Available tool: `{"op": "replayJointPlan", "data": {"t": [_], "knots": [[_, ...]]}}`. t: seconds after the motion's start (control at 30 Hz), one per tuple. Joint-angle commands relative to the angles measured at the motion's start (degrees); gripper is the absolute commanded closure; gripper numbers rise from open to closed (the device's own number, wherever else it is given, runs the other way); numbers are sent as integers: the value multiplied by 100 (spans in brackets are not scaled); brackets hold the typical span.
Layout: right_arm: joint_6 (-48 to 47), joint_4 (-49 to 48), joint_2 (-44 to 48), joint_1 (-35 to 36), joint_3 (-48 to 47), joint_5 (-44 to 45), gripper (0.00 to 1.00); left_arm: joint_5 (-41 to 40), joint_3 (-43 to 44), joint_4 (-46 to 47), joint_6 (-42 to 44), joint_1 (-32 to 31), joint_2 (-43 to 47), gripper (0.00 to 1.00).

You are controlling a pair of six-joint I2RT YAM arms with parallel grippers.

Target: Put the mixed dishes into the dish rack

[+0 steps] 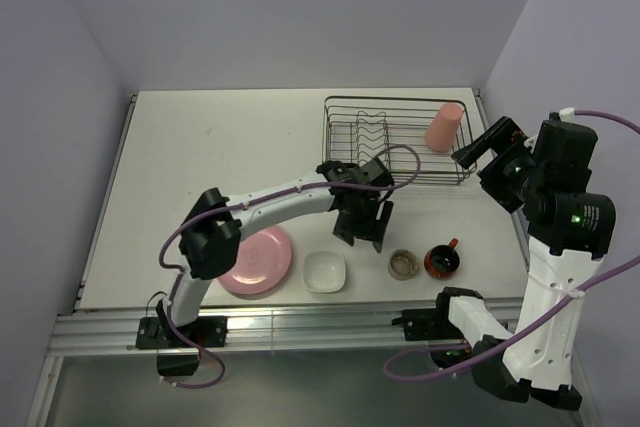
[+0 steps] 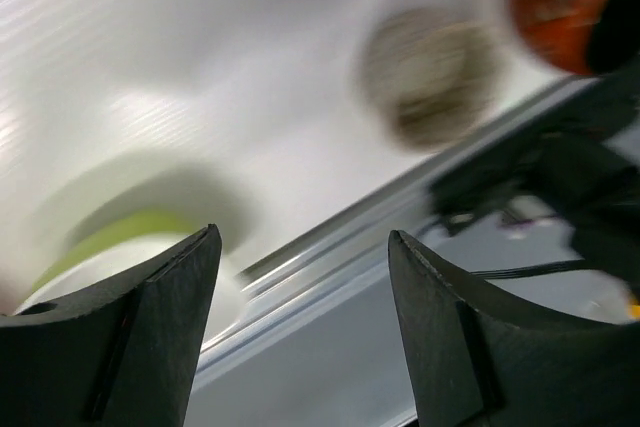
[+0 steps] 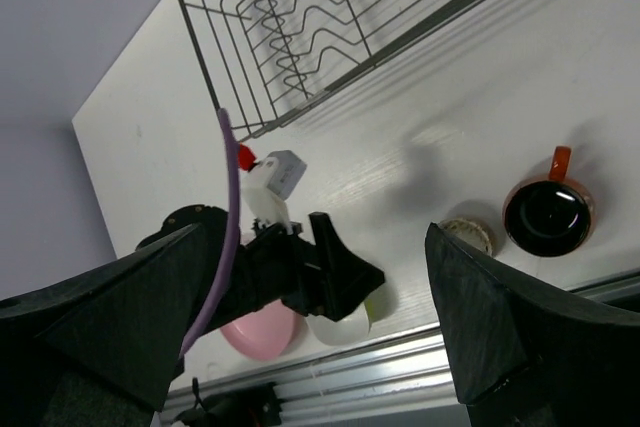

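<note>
The black wire dish rack stands at the back right and also shows in the right wrist view. The salmon-pink tumbler stands in its right end. The pink plate, the white and yellow-green bowl, the beige cup and the dark red mug sit in a row near the front edge. My left gripper is open and empty above the table, just behind the bowl. My right gripper is open and empty, raised beside the rack's right end.
The metal rail runs along the table's front edge. A wall rises behind the rack. The left arm stretches across the middle of the table. The left wrist view is blurred.
</note>
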State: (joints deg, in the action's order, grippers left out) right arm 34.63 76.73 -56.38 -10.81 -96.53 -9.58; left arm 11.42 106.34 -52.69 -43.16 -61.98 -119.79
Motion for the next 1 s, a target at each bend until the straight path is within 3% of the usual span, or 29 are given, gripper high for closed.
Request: {"op": "replayJointPlan", "data": {"t": [0.0, 0.1, 0.23, 0.5, 0.97], "knots": [[-53, -167, 48, -18, 213, -351, 3, -1104, -745, -268, 88, 107, 1235, 26], [-27, -307, 110, -18, 433, -535, 3, -1422, -1789, -356, -43, 177, 1931, 25], [-79, -360, 127, -18, 609, -667, 3, -1493, -2495, -304, -211, 528, 2608, 26], [-97, -431, 119, -9, 706, -966, 4, -897, -3566, 56, -298, 722, 3057, 30], [-343, -246, 75, 88, 530, -1230, 4, -211, -3981, 724, -114, 810, 2768, 44]]}}
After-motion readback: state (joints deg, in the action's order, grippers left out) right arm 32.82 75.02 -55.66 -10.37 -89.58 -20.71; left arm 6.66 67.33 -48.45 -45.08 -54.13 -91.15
